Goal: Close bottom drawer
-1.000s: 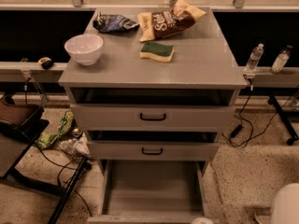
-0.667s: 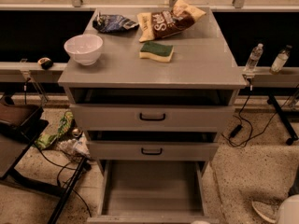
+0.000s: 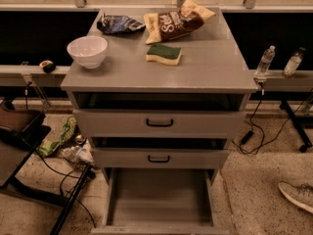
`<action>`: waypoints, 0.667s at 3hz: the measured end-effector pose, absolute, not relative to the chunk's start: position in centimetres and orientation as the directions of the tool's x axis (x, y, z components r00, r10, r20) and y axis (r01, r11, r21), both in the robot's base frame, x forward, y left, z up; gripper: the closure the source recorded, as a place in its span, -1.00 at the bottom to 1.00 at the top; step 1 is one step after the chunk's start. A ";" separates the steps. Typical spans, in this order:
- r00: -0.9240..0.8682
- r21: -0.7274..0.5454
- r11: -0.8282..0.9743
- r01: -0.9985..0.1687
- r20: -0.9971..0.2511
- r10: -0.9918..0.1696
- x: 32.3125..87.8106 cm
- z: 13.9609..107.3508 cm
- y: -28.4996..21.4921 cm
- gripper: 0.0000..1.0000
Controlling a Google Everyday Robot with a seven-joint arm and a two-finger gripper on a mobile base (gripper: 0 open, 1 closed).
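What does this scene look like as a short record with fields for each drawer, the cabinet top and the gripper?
bottom drawer: pulled far out, nothing seen inside
middle drawer: out a little
top drawer: out a little
cabinet top: white bowl, sponge, brown snack bag, blue bag
gripper: not in view

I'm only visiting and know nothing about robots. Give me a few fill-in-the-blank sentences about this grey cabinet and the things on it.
1. The gripper is out of view, and the bottom drawer stands ____.
2. The cabinet has ____ drawers.
3. The sponge is yellow below and ____ on top.
4. To the left of the sponge in the picture stands a white ____.
Missing words: open; three; green; bowl.
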State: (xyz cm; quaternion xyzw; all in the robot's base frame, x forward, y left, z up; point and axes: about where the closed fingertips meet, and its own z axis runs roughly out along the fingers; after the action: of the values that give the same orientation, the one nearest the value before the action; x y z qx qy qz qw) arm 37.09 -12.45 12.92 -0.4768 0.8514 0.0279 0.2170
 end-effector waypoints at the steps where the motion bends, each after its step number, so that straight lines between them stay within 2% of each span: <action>1: -0.448 -0.192 0.566 -0.802 -0.433 -0.782 38.7 14.1 -12.2 1.00; 2: -0.433 -0.205 0.581 -0.788 -0.487 -0.759 42.2 15.0 -11.5 1.00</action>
State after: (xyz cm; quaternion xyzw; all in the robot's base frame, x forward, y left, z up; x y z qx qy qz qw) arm 42.19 -11.48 15.00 -0.4570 0.8460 0.0264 0.2734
